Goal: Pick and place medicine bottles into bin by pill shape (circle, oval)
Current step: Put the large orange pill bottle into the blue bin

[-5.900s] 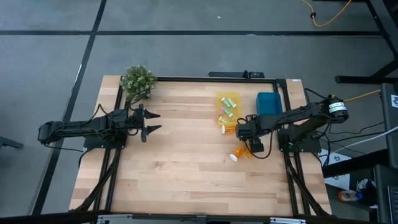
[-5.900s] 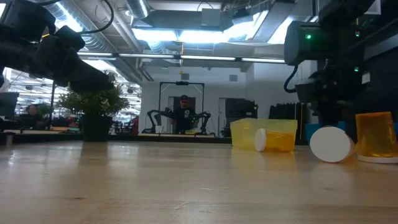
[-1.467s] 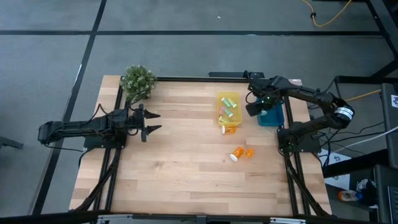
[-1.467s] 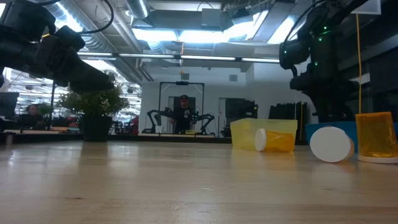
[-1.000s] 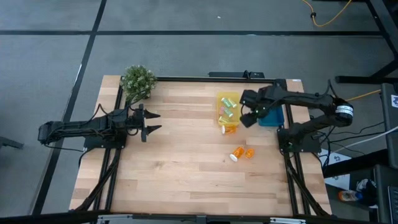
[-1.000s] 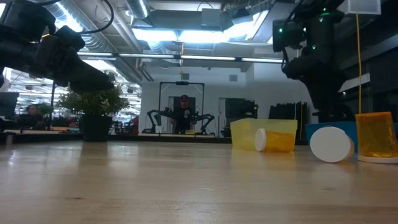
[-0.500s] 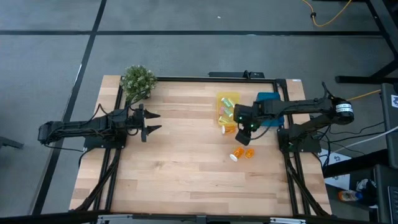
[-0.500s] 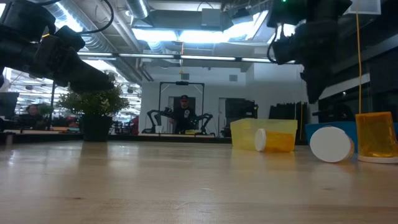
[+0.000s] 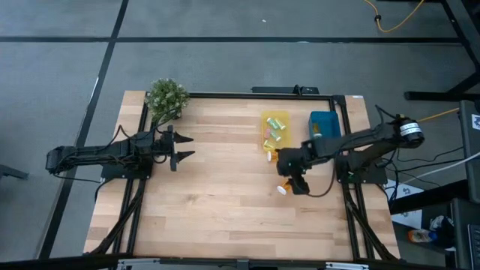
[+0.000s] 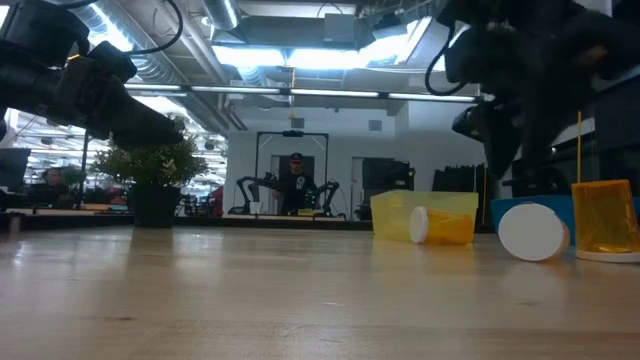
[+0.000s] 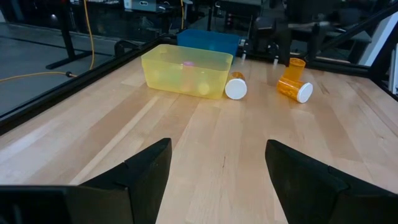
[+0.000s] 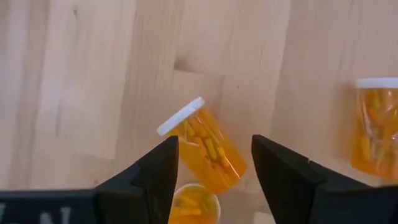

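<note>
- A pale wooden table (image 9: 225, 195) fills the middle of the high view, grey floor around it; a small green plant (image 9: 166, 97) stands at the table's upper left corner.
- Right of centre, an orange bottle (image 12: 202, 144) with a white cap lies on its side — pills show through its wall. A second orange bottle (image 12: 193, 206) sits upright just beside it.
- A third orange bottle (image 11: 234, 87) lies just beside the yellow bin (image 9: 274, 120), cap toward the table's middle.
- The yellow bin, in the upper right part of the table, holds several pale bottles (image 9: 273, 131); a blue bin (image 9: 324, 124) stands next to it, farther right.
- The right gripper (image 12: 214, 174) hangs over the lying bottle, fingers apart on either side, not touching.
- The left gripper (image 9: 180, 147) waits at the table's left side, jaws spread wide.
</note>
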Controlling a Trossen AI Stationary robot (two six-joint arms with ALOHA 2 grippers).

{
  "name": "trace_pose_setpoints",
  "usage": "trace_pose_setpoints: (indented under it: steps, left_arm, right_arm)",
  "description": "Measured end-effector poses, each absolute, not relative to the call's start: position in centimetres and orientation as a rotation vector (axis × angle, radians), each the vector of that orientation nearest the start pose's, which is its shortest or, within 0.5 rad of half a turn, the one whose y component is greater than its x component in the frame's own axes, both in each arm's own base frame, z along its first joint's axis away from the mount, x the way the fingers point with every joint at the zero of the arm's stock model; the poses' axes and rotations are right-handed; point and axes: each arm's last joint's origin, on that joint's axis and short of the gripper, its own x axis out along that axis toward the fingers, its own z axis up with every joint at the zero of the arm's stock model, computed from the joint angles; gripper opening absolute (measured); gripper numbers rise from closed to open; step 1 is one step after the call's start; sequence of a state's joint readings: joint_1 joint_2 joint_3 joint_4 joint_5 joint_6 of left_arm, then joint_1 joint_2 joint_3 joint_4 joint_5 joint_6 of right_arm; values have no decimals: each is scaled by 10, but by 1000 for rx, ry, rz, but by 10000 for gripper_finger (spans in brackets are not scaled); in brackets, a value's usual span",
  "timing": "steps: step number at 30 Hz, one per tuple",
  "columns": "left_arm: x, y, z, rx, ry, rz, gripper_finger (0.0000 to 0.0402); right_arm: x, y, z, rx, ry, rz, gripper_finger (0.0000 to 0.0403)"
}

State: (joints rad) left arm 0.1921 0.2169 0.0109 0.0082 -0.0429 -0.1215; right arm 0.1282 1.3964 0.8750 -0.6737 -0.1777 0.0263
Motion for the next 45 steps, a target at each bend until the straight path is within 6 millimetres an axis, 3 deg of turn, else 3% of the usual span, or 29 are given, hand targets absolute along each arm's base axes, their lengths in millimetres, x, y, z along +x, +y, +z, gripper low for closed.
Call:
trace_pose_setpoints:
  steps: [9,22,45]
  left_arm:
    - [107,22,150,-135,184,245,254]
    - [107,22,150,-135,183,245,254]
    - [107,22,150,-135,183,246,254]
  right_arm:
    - [250,55,178,-39,1297,271,204]
    - [261,59,150,-82,1373,306,205]
    - [269,60,142,-97,1328,281,205]
